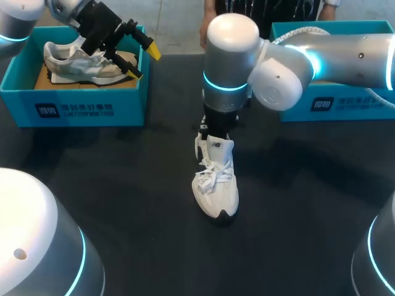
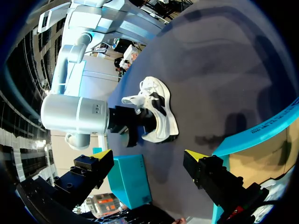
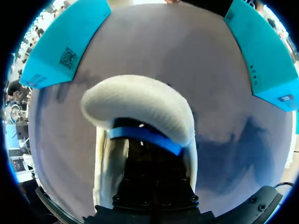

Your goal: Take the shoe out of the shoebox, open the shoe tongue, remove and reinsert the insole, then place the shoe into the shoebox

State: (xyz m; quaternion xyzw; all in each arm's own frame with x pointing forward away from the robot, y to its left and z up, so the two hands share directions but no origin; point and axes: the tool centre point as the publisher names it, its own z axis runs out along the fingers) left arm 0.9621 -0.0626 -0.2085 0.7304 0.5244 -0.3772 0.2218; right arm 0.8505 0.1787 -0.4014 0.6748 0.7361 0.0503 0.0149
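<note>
While the left end effector (image 1: 143, 61) gapes above the shoebox (image 1: 80, 106), the right end effector (image 1: 216, 126) — grip unseen — stands inside the shoe (image 1: 216, 185).

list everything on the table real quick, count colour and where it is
white shoe: 1, white with black sole, middle of table
grey shoe: 1, grey and white, inside left shoebox
left shoebox: 1, teal, far left
right shoebox: 1, teal, far right
table: 1, dark
left gripper: 1, black with yellow tips, open, above left shoebox
right gripper: 1, black, at white shoe's heel opening
</note>
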